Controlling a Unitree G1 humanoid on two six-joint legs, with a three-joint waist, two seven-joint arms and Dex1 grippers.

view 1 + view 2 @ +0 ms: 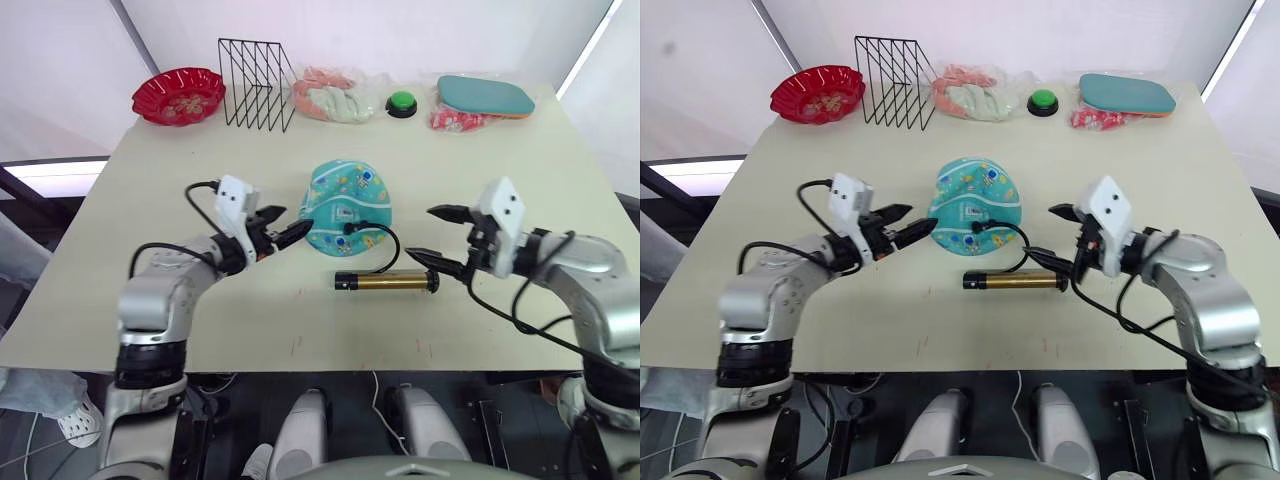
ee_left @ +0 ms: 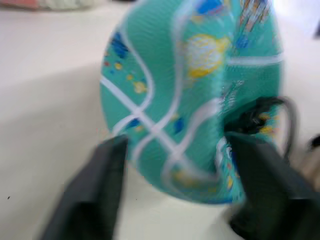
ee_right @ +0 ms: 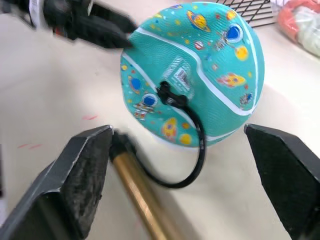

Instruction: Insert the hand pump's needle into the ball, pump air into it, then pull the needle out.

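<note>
At the table's [image 1: 120, 300] ten o'clock corner sits a red bowl [image 1: 178, 95], and just to its three o'clock stands a black wire rack [image 1: 256, 84]. Nearer the robot, the left gripper [image 1: 278, 228] hangs well above the tabletop with its two black fingers apart, the tips right at the nine o'clock side of the ball [image 1: 346, 205]; whether they touch the rubber cannot be told.

The ball rests near the middle of the table, teal with white seam lines and small cartoon prints, its shape dented rather than round. The needle [image 3: 165, 92] has its black fitting pressed against the ball's near face beside the white sticker; the pin itself is hidden. From the fitting a thin black hose [image 1: 388, 243] loops toward five o'clock and runs down to the hand pump [image 1: 385, 281], which lies flat on the table just at the ball's six o'clock, bronze barrel crosswise.

At twelve o'clock of the ball, along the far edge, lie a bagged pink and pale bundle [image 1: 330, 97], a green button [image 1: 401, 103] and a flat teal pad [image 1: 486, 96].

The right gripper [image 1: 441, 236] hovers at the pump's three o'clock end, fingers spread wide; the lower fingertip lies just beside the pump's black cap.
</note>
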